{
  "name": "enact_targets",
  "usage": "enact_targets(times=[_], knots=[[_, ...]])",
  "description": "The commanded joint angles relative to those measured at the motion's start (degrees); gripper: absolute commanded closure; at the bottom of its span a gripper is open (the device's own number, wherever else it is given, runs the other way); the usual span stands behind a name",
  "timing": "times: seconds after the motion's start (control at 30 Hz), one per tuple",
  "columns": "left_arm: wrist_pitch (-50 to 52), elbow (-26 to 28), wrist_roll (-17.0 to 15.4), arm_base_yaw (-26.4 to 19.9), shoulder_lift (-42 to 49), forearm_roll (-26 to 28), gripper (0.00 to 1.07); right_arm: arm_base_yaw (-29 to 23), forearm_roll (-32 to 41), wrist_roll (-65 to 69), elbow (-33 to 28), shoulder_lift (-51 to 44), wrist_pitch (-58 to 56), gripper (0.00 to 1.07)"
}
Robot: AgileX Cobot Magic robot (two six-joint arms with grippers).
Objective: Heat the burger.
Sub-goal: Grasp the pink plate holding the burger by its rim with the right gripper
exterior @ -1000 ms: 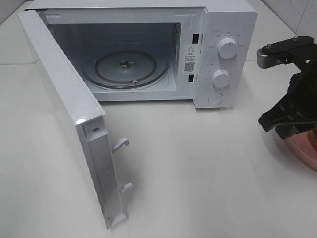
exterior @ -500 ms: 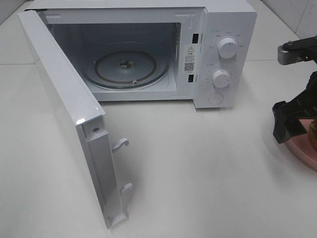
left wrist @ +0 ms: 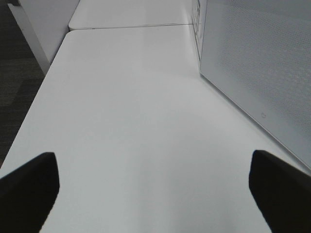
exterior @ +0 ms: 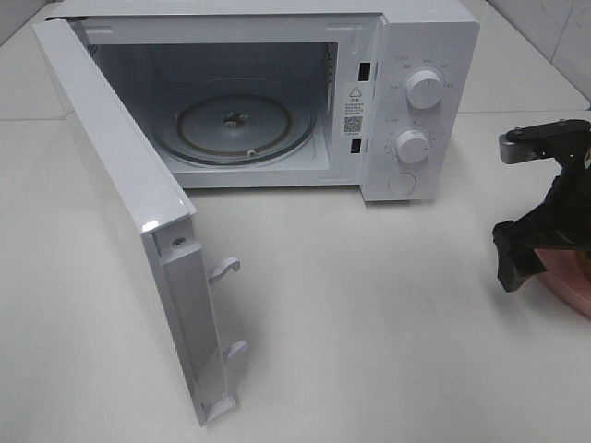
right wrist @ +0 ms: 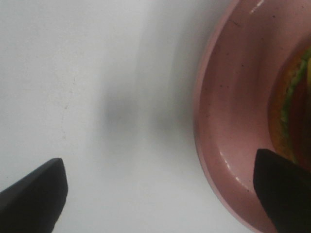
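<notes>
Over the last second the right arm has dropped nearer the table at the right edge, and the right gripper (right wrist: 158, 194) has kept its jaws wide open. They are now fully released and hold nothing. One finger hangs over the white table (exterior: 388, 305), the other over the inside of the round pink plate (right wrist: 228, 121), so the jaws straddle the rim.

The burger (right wrist: 291, 97), a brown bun with a green lettuce edge, sits on that plate, far right of the white microwave oven (exterior: 434, 37). The oven's door (exterior: 111, 175) stands open and its glass turntable (exterior: 235, 120) is bare.

The left gripper (left wrist: 154, 191) hovers released over bare table.

A shallow pinch on the sloped rim could let the plate tip, sliding the burger off. The inner finger may also dent the bun.
</notes>
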State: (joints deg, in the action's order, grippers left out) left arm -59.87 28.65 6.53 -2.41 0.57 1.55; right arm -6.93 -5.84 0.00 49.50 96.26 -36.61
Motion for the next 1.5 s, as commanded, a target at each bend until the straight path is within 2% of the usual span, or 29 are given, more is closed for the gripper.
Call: enact_targets(times=[0.03, 0.33, 0.4, 0.93, 0.97, 1.03, 1.07, 1.17, 1.2, 1.23, 1.27, 1.3, 1.33, 1.37, 1.4, 1.43, 1.5], knots=[[0.52, -0.11, -0.34, 0.34, 0.8, -0.11, 0.07, 0.29, 0.29, -1.2, 0.23, 1.6, 1.38, 0.13], [0.52, -0.11, -0.34, 0.34, 0.8, -0.11, 0.07, 0.29, 0.06, -1.6, 0.23, 7.22, 8.54, 0.18], [0.52, -0.11, -0.34, 0.34, 0.8, -0.11, 0.07, 0.29, 0.0, -2.01, 0.23, 8.54, 10.54, 0.22], [0.52, -0.11, -0.34, 0.34, 0.8, -0.11, 0.07, 0.29, 0.06, -2.01, 0.23, 11.97, 10.94, 0.3], [0.52, -0.11, -0.34, 0.34, 0.8, -0.11, 0.07, 0.29, 0.0, -2.01, 0.23, 11.97, 10.94, 0.36], [0.52, -0.11, -0.34, 0.34, 0.8, -0.11, 0.07, 0.29, 0.0, -2.01, 0.23, 11.97, 10.94, 0.39], [0.52, -0.11, -0.34, 0.34, 0.8, -0.11, 0.07, 0.29, -0.17, -2.01, 0.23, 11.97, 10.94, 0.48], [0.52, -0.11, -0.34, 0.34, 0.8, -0.11, 0.07, 0.29, -0.29, -2.01, 0.23, 11.97, 10.94, 0.54], [0.52, -0.11, -0.34, 0.34, 0.8, -0.11, 0.07, 0.29, -0.4, -2.01, 0.23, 11.97, 10.94, 0.66], [0.52, -0.11, -0.34, 0.34, 0.8, -0.11, 0.07, 0.29, -0.46, -2.01, 0.23, 11.97, 10.94, 0.73], [0.52, -0.11, -0.34, 0.34, 0.8, -0.11, 0.07, 0.29, -0.46, -2.01, 0.23, 11.97, 10.94, 0.73], [0.52, -0.11, -0.34, 0.34, 0.8, -0.11, 0.07, 0.29, -0.46, -2.06, 0.23, 11.97, 10.94, 0.86], [0.52, -0.11, -0.34, 0.34, 0.8, -0.11, 0.07, 0.29, -0.46, -2.06, 0.23, 11.97, 10.94, 0.92], [0.52, -0.11, -0.34, 0.34, 0.8, -0.11, 0.07, 0.29, -0.46, -2.06, 0.23, 11.97, 10.94, 0.92], [0.52, -0.11, -0.34, 0.34, 0.8, -0.11, 0.07, 0.29, -0.46, -2.29, 0.23, 11.97, 11.0, 1.02], [0.52, -0.11, -0.34, 0.34, 0.8, -0.11, 0.07, 0.29, -0.46, -2.98, 0.23, 11.97, 11.0, 1.07], [0.52, -0.11, -0.34, 0.34, 0.8, -0.11, 0.07, 0.29, -0.46, -3.38, 0.23, 11.97, 11.06, 1.07]])
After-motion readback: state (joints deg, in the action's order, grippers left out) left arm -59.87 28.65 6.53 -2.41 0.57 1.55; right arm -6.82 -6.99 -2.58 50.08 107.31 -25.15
